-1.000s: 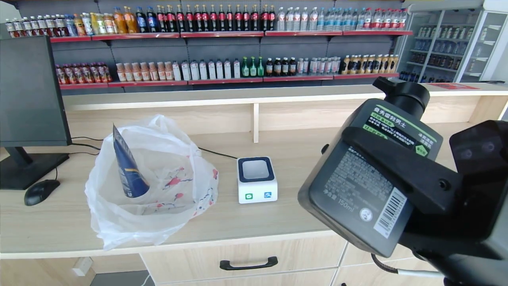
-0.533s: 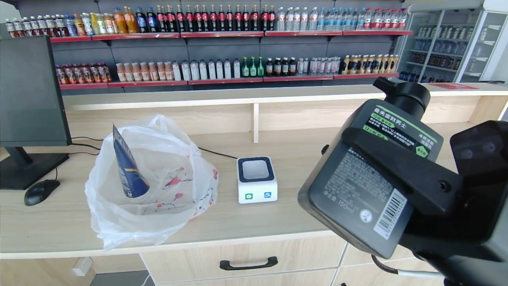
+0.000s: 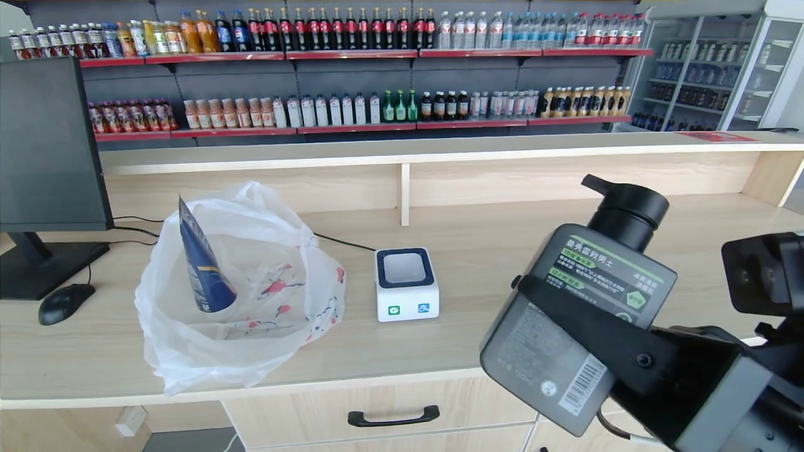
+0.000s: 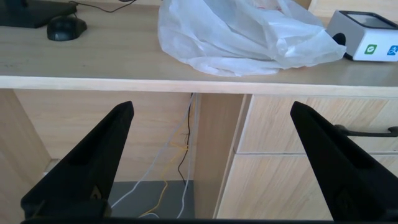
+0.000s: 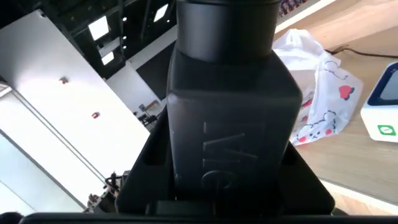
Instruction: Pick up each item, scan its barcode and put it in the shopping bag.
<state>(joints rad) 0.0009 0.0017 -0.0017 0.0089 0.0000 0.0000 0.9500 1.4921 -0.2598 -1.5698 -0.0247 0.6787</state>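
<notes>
At the right front edge of the counter [image 3: 490, 251], one black pump bottle [image 3: 603, 270] is held in the air by the right gripper [image 3: 540, 301]. Its fingers are pressed against the bottle's body, one of them lying across the back label. The bottle is tilted, with the pump head pointing up and away and the barcode corner lowest. It is kept well apart from the one white scanner [image 3: 406, 282], which is set near the middle of the counter with its window facing up. Just beside the scanner, on the robot's left, one thin plastic shopping bag [image 3: 251, 295] is spread open on the counter. One dark blue tube [image 3: 201, 263] is seen leaning inside it. The left gripper [image 4: 211, 112] is held higher than the counter's front edge, facing the cabinet, with its two fingers spread wide. One monitor [image 3: 44, 144] and one mouse [image 3: 66, 302] are placed at the far left. One drawer handle [image 3: 393, 417] is seen under the counter.
</notes>
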